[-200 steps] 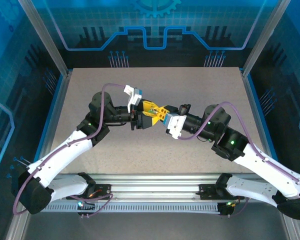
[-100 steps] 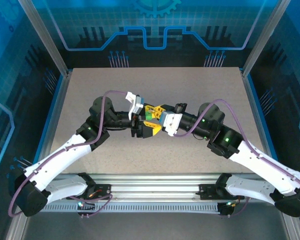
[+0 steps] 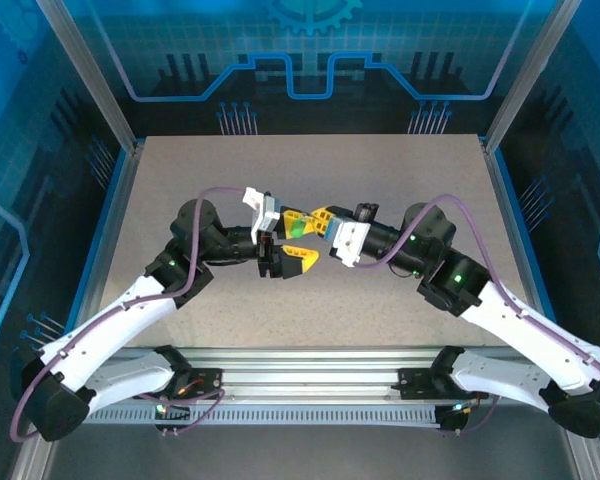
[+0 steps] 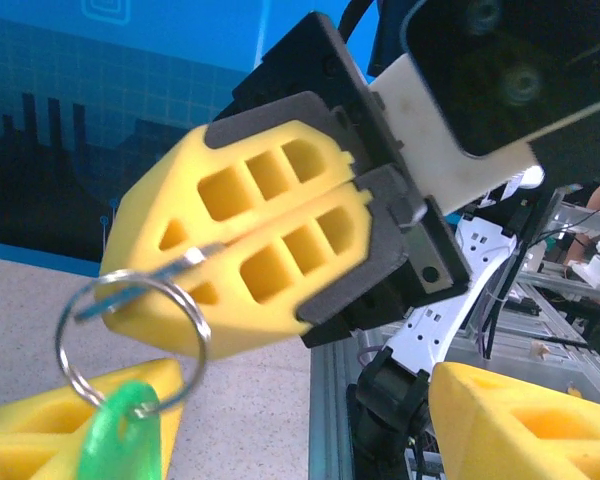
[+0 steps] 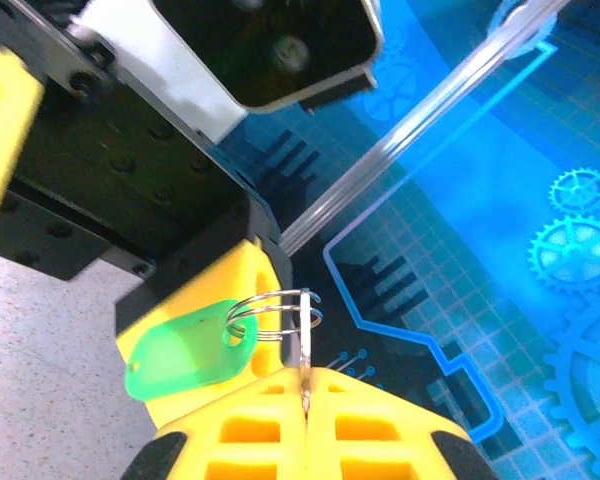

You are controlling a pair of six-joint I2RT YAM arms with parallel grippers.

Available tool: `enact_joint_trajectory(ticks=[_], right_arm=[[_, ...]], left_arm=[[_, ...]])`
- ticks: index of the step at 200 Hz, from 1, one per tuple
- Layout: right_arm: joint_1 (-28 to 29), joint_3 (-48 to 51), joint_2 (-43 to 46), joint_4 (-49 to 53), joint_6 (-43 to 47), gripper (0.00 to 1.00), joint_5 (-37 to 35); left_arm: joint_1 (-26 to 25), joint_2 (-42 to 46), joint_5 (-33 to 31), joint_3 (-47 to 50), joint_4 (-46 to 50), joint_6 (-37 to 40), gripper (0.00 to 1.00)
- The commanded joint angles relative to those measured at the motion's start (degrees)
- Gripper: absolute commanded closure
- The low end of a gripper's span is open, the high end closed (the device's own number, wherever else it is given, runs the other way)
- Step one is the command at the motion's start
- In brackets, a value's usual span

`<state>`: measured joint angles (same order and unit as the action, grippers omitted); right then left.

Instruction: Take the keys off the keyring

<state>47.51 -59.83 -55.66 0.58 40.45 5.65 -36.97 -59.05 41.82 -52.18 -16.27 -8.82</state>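
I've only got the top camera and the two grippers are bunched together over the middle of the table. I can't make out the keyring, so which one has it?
Observer: The right gripper. In the right wrist view its yellow fingers are shut on a thin metal key, and the keyring is threaded on that key.
Operator: Anything else on the ring?
Observer: A green tag, with the ring's coils passing through its hole.
Operator: Is the left gripper gripping anything?
Observer: No. The left gripper is open. In the left wrist view its fingers stand well apart, and the tag hangs in front of one of them.
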Motion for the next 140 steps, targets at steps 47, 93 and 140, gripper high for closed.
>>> enact_joint_trajectory(ticks=[47,93,140], right_arm=[[-5.33,1.34,3.18,-1.55,-4.53,1.00,7.79],[-16.92,2.60,1.19,-9.02,-16.62,1.00,27.86],[-23.31,-0.14,-5.82,-20.16,-28.66,1.00,46.39]], left_arm=[[4.49,2.62,0.34,0.79,-1.52,-5.34,0.32],[10.90,0.17,3.45,-2.92,-3.62,-15.24,0.32],[15.45,-5.28,6.37,-9.68,-5.78,-24.79,0.36]])
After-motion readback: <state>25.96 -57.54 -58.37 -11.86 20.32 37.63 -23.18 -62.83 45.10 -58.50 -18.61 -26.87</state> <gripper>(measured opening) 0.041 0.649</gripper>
